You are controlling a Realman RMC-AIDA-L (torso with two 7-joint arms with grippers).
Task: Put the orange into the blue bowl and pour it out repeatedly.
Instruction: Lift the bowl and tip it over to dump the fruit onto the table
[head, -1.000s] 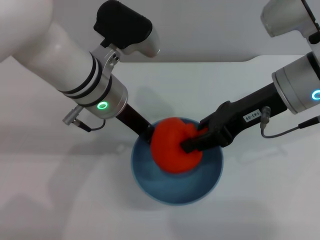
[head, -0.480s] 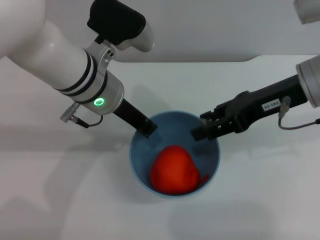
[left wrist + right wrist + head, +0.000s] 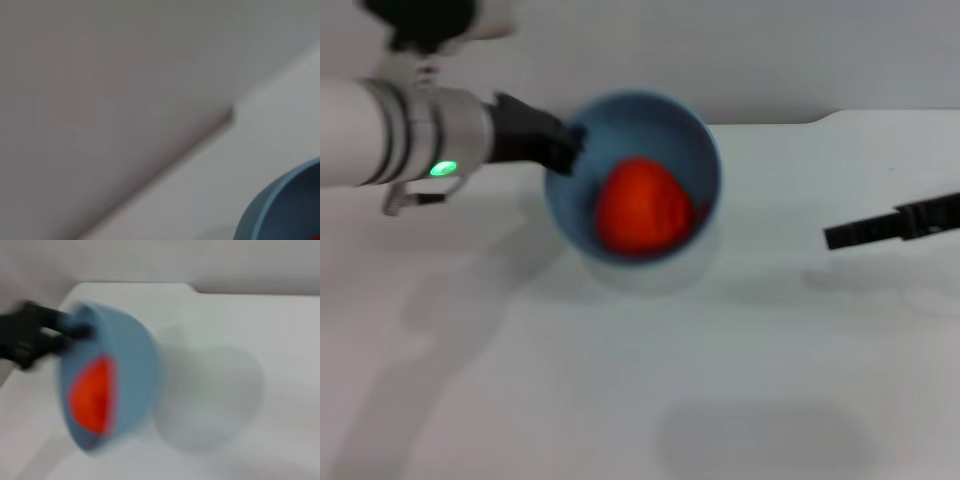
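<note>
While gripped aloft, orange [image 3: 638, 205] inside blue bowl [image 3: 665, 120].

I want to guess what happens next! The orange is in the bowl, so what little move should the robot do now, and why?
Probably tip the blue bowl further so the orange rolls out. The left claw grips its rim, it hangs tilted above the table, and the right claw is off to the side.

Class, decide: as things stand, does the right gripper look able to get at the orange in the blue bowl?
Probably yes. The orange lies uncovered in the blue bowl, which the left gripper holds by its rim, lifted. The right gripper is well apart, with only bare table between.
</note>
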